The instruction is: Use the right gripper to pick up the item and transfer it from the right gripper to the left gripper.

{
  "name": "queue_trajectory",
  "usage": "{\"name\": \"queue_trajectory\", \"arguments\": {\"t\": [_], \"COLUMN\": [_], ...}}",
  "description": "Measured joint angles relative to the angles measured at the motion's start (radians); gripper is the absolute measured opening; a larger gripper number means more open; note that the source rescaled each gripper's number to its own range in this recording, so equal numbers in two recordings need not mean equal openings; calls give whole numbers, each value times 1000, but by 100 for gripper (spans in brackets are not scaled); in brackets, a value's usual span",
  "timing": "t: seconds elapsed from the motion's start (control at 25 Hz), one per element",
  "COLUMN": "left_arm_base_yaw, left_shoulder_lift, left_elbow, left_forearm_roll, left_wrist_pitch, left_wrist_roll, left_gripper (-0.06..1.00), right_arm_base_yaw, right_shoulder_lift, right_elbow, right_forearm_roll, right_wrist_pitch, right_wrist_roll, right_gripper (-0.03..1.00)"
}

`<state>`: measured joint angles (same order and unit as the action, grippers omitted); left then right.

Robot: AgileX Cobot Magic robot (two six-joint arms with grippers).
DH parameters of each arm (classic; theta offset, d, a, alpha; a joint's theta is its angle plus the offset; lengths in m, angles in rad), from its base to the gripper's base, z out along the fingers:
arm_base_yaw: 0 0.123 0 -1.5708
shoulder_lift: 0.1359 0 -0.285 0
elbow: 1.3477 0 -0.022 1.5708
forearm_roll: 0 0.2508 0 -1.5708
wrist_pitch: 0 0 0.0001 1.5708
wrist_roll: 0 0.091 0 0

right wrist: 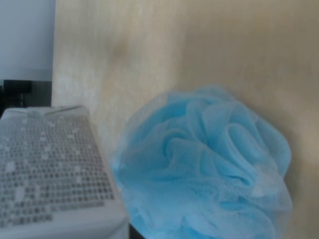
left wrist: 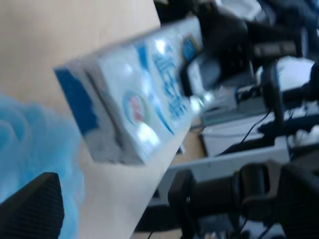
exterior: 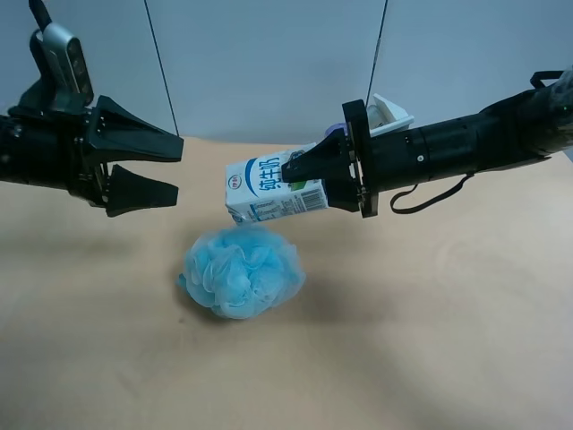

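A white and blue milk carton [exterior: 269, 188] is held lying on its side in the air by my right gripper [exterior: 302, 176], the arm at the exterior high view's right. The carton fills the right wrist view's lower left [right wrist: 50, 169]. My left gripper [exterior: 178, 169], on the arm at the exterior high view's left, is open and empty. It faces the carton's free end with a short gap between them. The left wrist view shows the carton [left wrist: 134, 99] close ahead, beyond two dark fingertips [left wrist: 30, 209].
A light blue mesh bath sponge [exterior: 242, 270] lies on the wooden table [exterior: 430, 340], right under the carton. It also shows in the right wrist view [right wrist: 209, 169] and the left wrist view [left wrist: 25, 144]. A white object [exterior: 389, 115] sits behind the right arm.
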<state>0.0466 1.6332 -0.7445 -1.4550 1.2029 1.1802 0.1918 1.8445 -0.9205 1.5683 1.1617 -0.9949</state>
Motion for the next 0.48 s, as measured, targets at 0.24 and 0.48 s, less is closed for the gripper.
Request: {"name": "queue_trajectory", "arguments": {"t": [0.24, 0.48], "left_arm_base_yaw": [0, -25], "left_shoulder_lift": [138, 162], "left_elbow": [-1, -23], "left_forearm_roll": [-87, -96], "left_wrist_pitch": [0, -1], "left_wrist_roll": [56, 59], "left_gripper": [87, 87], "right_arm_base_yaw": [12, 53], "right_shoulder_lift": [0, 0], "right_elbow": [0, 0], "right_forearm_roll": [2, 43], "right_wrist_pitch": [-1, 0], "right_wrist_roll": [-16, -58], "right_gripper": [0, 0]}}
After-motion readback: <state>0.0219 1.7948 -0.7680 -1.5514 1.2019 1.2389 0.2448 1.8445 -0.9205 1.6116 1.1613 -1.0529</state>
